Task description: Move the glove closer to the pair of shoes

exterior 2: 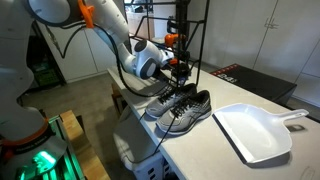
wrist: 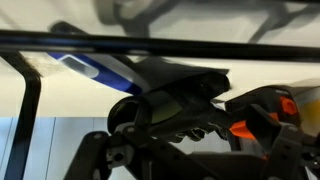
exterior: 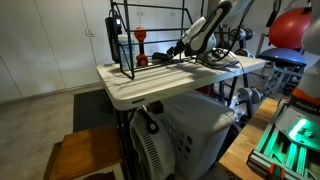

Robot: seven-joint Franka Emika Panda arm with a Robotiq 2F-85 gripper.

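**Glove (exterior: 160, 58) low beside the gripper, jaws wide open**

In an exterior view, the glove shows only as a dark, flat shape on the white table (exterior: 130, 85). It lies just beside and below the gripper (exterior: 184, 47), on the side facing the black wire rack (exterior: 125, 40). At this size I cannot tell whether the two touch.

The gripper (exterior 2: 182, 72) hangs low over the tabletop, close against the foot of the rack, with the arm reaching down to it at a slant. Its jaws are lost against dark clutter in both exterior views. Still, they stand wide open and hold nothing.

The wrist view is blurred and crowded with dark gripper parts and a few orange patches, with a black bar of the rack crossing above.

The pair of shoes (exterior 2: 182, 108), grey and black trainers, sits side by side on the table just below the gripper as that view shows it, nearer the table edge. A white dustpan (exterior 2: 255, 132) lies farther out from the gripper, beyond the shoes. A small red object (exterior: 141, 38) stands by the rack, past the glove from the gripper. Under the table sits a white laundry basket (exterior: 195, 130).
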